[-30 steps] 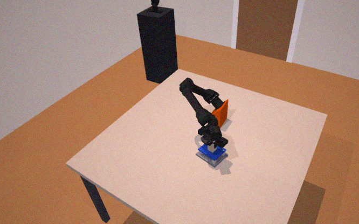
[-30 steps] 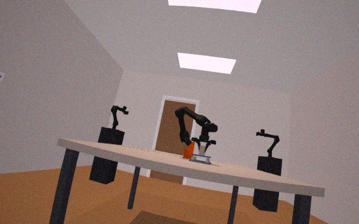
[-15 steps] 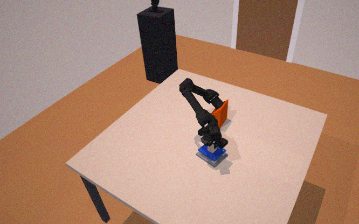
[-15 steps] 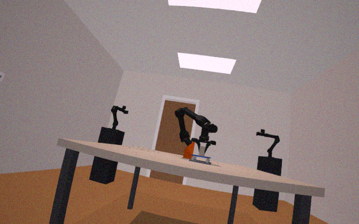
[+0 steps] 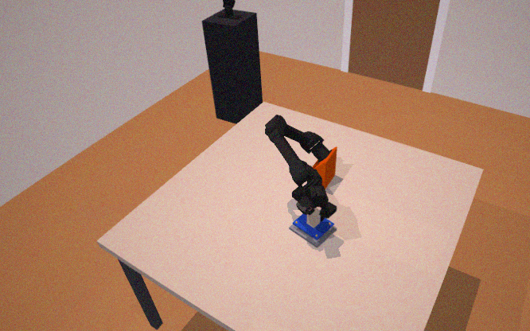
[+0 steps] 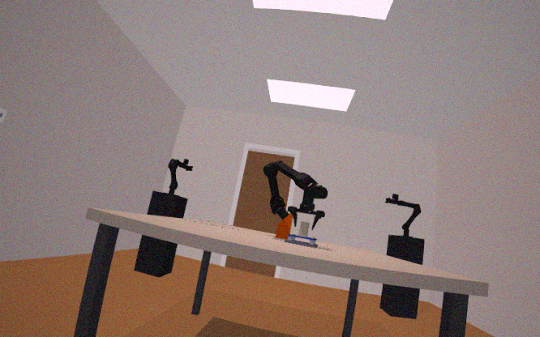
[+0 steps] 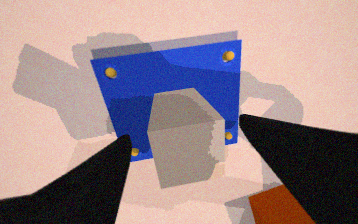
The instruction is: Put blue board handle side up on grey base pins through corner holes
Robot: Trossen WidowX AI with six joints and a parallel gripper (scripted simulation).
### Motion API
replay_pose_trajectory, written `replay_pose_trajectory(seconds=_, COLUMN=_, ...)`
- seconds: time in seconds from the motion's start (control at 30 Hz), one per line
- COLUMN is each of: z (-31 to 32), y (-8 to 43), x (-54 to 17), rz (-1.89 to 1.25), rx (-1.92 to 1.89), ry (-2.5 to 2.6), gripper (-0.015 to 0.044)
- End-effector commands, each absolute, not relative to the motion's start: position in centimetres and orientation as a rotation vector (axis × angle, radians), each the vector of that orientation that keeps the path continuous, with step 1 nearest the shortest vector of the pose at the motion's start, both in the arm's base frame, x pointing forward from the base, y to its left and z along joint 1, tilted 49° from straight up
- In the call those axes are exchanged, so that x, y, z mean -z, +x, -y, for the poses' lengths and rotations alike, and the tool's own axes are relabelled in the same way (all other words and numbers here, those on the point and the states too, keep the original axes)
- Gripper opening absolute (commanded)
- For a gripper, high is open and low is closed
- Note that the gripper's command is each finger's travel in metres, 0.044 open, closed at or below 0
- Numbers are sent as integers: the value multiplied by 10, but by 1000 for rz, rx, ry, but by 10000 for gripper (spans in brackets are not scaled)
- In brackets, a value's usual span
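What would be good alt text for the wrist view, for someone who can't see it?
A blue board with a gold pin showing at each corner hole and a square grey handle standing up, between the black fingers of an open gripper.

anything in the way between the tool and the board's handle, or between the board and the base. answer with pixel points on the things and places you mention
Nothing visible: the tool (image 5: 316, 212) (image 6: 306, 221) (image 7: 185, 129) stands open around the handle (image 5: 313, 218) (image 6: 303, 228) (image 7: 185, 157), and gold pins show in all four holes of the board (image 5: 321, 231) (image 6: 302, 238) (image 7: 180, 75), over the base (image 5: 317, 243) (image 6: 302, 243).
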State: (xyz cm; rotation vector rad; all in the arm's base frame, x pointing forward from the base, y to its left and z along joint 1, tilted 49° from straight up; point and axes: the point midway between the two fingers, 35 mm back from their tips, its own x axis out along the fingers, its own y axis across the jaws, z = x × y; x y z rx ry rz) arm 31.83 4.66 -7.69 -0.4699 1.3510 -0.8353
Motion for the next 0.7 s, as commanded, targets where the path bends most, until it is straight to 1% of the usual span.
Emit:
replay_pose_trajectory(seconds=0.0, z=-63, y=320, x=65, rz=-1346, rx=829, ry=-459, gripper=440)
replay_pose_trajectory(seconds=0.2, z=-75, y=319, x=54, rz=-1346, rx=829, ry=-459, gripper=440)
replay_pose_trajectory(seconds=0.33, z=-105, y=316, x=28, rz=-1342, rx=824, ry=-470, gripper=440)
replay_pose_trajectory(seconds=0.67, z=-107, y=316, x=26, rz=-1342, rx=824, ry=-471, gripper=440)
